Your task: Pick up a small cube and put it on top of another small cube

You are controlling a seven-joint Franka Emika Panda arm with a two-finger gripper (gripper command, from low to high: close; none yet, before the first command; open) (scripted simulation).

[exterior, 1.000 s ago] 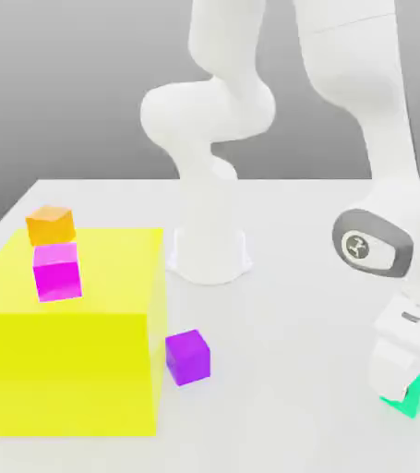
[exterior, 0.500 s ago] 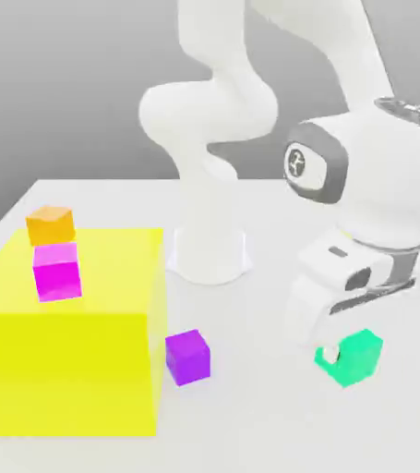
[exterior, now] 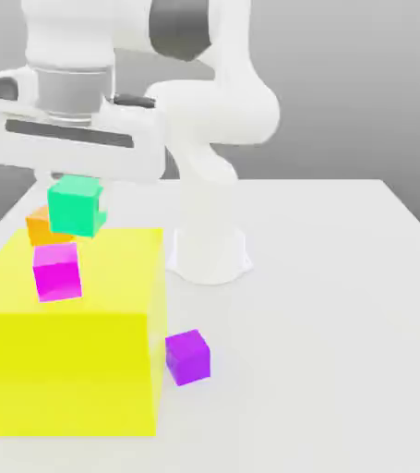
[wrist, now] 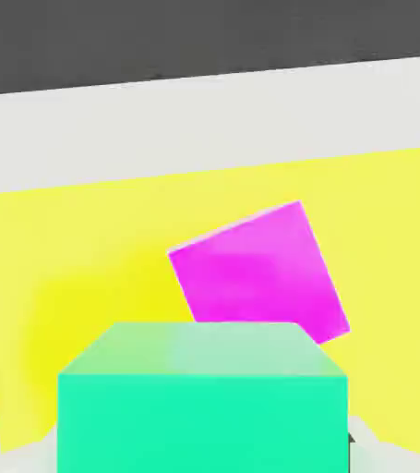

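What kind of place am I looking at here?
Probably a computer-simulated test bench, not a real room: a white robot arm stands on a bare white table against a blank grey backdrop, among flat-coloured blocks like the big yellow block.

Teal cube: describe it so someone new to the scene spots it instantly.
Start at the big yellow block on the exterior view's left. Above its top hangs the white arm's claw, shut on the teal cube. It is the one cube off every surface; the magenta cube rests on the block, the orange cube sits behind, the purple cube on the table.
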